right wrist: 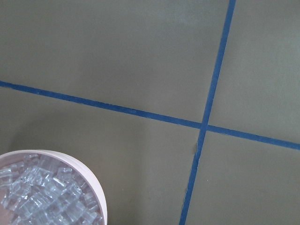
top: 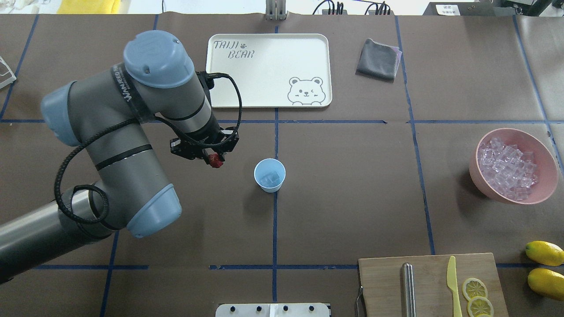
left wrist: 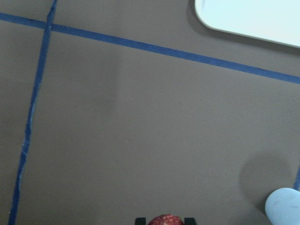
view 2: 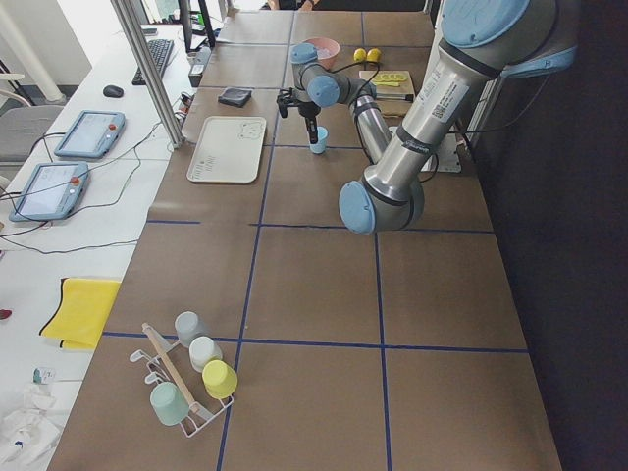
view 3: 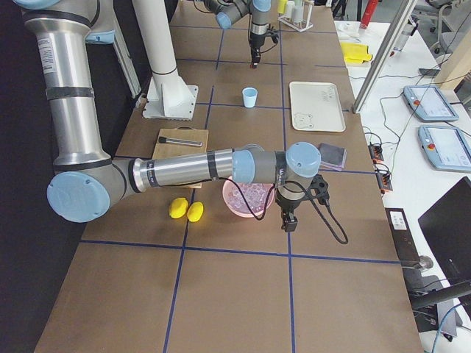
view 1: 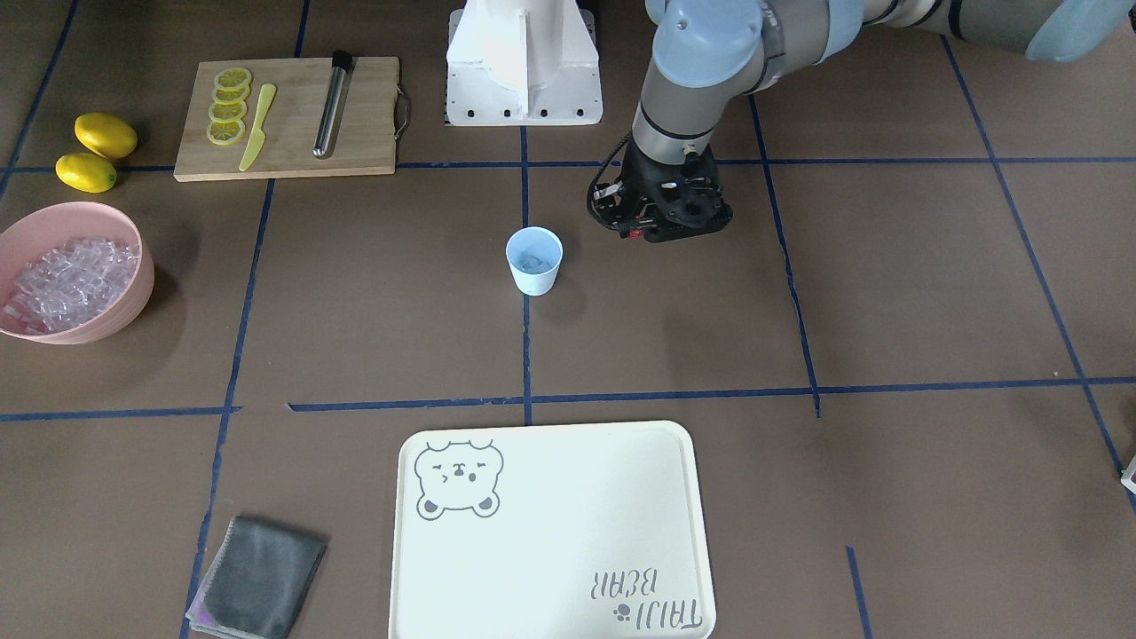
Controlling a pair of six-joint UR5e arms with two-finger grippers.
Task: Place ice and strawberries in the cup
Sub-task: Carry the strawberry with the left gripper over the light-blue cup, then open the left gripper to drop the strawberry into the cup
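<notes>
Strawberry (left wrist: 166,220), half cut off, seems pinched in the left gripper (top: 214,159).

Robotics lab, table (view 1: 887,293) gridded with blue tape (view 1: 674,395), teach pendants (view 2: 89,133) (two) on a side bench (view 2: 98,235)

Ice (right wrist: 37,197) in pink bowl (right wrist: 99,201)
</notes>
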